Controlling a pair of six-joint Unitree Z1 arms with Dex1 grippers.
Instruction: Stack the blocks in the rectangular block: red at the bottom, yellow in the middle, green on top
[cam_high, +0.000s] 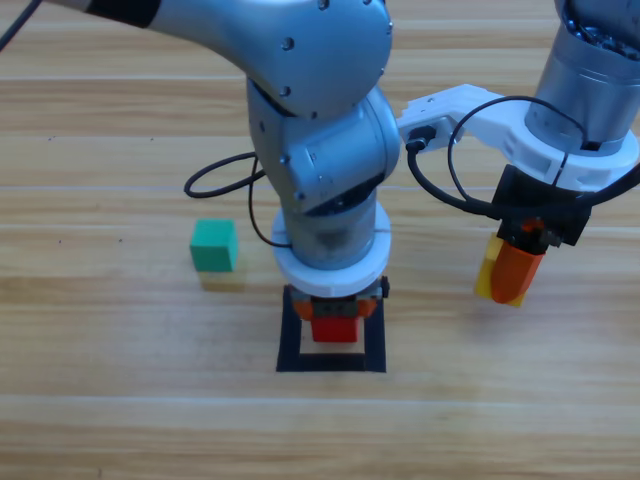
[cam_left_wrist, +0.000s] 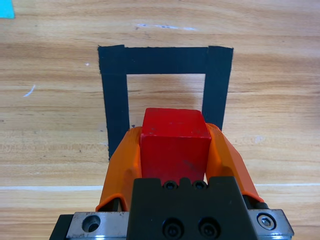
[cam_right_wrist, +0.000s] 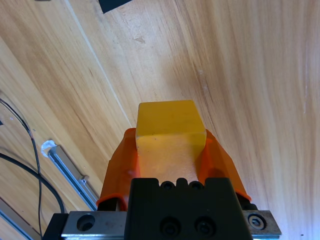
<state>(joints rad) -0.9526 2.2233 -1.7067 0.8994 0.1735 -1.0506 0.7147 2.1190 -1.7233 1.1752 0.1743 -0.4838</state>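
Over the frame, the left gripper clamps red for the stack's base, while at 3 o'clock the right gripper grips yellow ready, green loose at 9 o'clock.

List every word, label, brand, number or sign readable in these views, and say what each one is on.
None: no readable text, number, brand or sign shows in any view.
The red cube in the left end effector, the yellow cube in the right end effector and the green cube have plain faces.
The black tape frame and the wooden table carry no markings.
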